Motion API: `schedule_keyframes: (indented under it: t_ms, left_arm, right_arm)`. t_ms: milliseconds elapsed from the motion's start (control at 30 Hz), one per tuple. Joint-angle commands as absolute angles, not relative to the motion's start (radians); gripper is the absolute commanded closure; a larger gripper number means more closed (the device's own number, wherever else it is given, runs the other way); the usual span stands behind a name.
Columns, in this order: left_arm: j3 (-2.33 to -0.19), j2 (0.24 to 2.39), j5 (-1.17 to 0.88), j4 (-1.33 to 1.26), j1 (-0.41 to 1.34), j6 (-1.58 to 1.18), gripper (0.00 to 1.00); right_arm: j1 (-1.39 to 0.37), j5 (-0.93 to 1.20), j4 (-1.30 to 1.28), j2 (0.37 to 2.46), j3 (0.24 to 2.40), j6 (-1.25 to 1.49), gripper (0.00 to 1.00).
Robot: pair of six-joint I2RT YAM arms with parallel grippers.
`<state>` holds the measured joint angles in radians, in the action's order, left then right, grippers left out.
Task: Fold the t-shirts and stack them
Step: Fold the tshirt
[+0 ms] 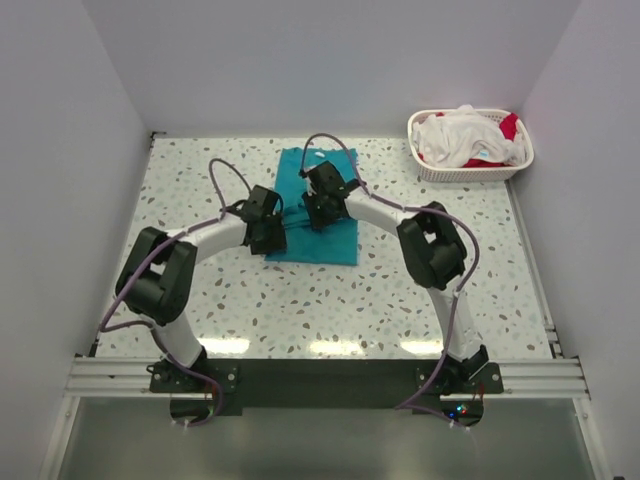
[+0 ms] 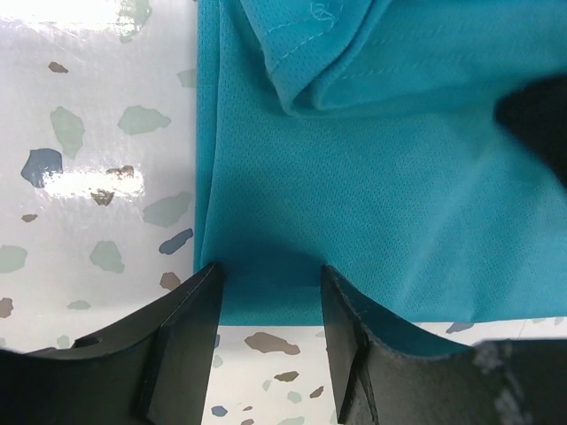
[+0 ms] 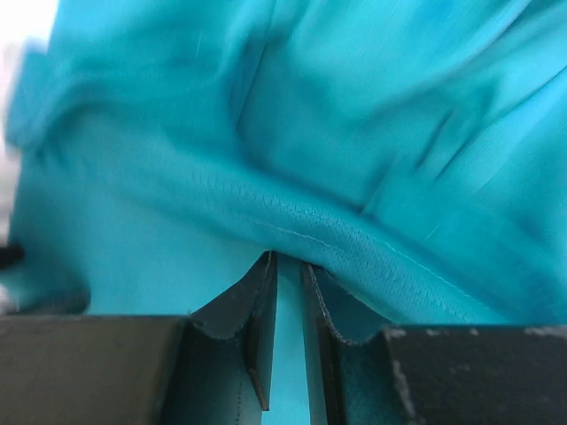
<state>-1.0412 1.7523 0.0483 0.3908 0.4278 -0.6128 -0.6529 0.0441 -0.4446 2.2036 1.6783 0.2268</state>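
We see the teal t-shirt lying on the speckled worktop, towards the far middle, partly folded, with both arms reaching over it; the left fingers sit at its near left corner and the right fingers over its middle, close beside the left ones. From the left wrist, the left fingers stand apart, unclosed, straddling the near edge of the teal t-shirt; the flat cloth fills the gap between them at the tips, its left edge runs just outside the left finger, and bare worktop shows lower in the gap; a hemmed flap lies folded over further off. From the right wrist, the right fingers are drawn nearly together, and a stitched fold of the teal t-shirt bunches across their tips, so we read them as pinching that fold; the rest of the cloth rises in soft creases beyond. The white and red t-shirts are heaped in the white lattice basket at the far right corner, well apart from both arms.
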Motion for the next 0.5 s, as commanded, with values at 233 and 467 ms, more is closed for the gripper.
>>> schedule_keyframes:
  t_ms: [233, 467]
  left_arm:
    - [-0.776, 1.591, 0.006, 0.400, 0.446, -0.643, 0.46]
    - [-0.655, 1.306, -0.124, 0.362, 0.446, -0.719, 0.40]
  right_arm:
    - [-0.538, -0.005, -0.353, 2.188, 1.888, 0.262, 0.73]
    - [-0.488, 0.303, -0.160, 1.878, 1.487, 0.458, 0.68]
